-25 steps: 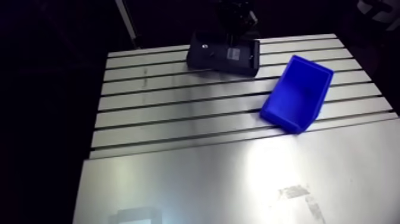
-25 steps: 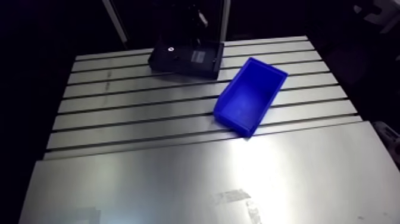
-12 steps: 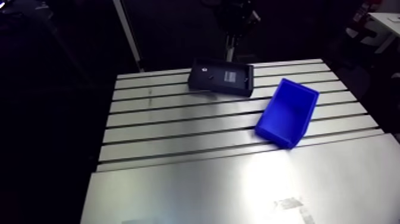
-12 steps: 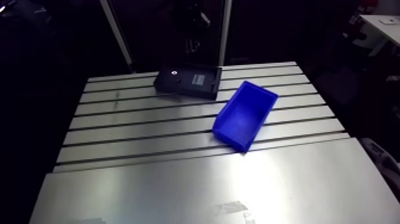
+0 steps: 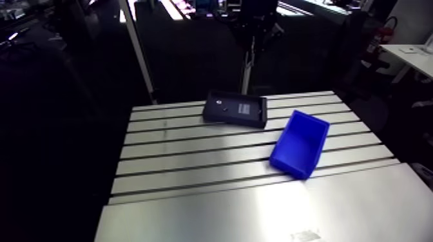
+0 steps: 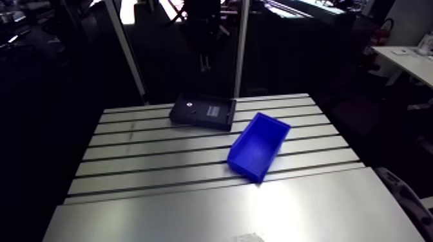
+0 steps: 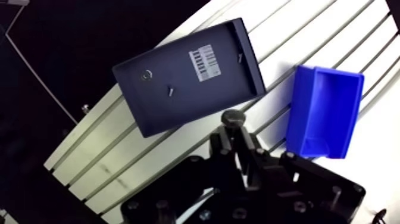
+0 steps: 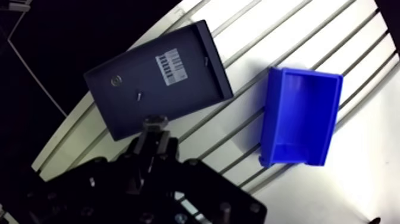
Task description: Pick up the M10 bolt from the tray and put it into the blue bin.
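Between my claw's (image 7: 236,132) fingers I see the bolt (image 7: 233,118) pinched tight, head outward, high above the bench (image 7: 89,152). Just ahead lies the tray (image 7: 196,95), holding a few small parts; the bin (image 7: 326,110) sits beside it.

High arm view and nearer overhead wrist view both show tray (image 5: 258,114) and blue bin (image 5: 301,138).

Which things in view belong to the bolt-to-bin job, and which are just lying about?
Job:
dark metal bolt, clamped in the gripper's jaws
flat black tray
blue plastic bin

Lying about:
small metal ring, short screw and another small part, all on the tray
slotted aluminium table
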You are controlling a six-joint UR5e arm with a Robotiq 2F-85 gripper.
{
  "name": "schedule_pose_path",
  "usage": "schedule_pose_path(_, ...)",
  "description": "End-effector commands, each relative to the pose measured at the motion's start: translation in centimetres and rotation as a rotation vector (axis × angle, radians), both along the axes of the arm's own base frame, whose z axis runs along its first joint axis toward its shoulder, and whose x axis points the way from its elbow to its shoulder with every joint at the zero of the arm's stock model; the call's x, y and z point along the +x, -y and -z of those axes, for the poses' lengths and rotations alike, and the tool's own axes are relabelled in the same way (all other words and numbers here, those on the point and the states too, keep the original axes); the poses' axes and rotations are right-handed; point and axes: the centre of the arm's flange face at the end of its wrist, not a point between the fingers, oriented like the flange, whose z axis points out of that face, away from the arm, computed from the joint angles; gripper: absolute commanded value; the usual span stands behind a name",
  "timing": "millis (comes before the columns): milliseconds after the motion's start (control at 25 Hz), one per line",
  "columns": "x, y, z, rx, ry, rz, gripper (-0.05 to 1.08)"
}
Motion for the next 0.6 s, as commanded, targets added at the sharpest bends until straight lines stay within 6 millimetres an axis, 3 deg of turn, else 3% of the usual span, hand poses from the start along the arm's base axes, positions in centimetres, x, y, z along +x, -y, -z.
schedule_pose_path(40,2.3,-0.3,-3.1,0.01,-0.007,-0.153,1.02)
schedule_pose_path(280,4.3,-2.8,-4.2,0.013,0.014,-0.304,1.02)
schedule_pose_path(440,6.2,-3.1,-4.7,0.02,0.025,-0.453,1.02)
schedule_pose_path(600,8.4,-4.5,-4.1,0.01,0.058,-0.596,1.02)
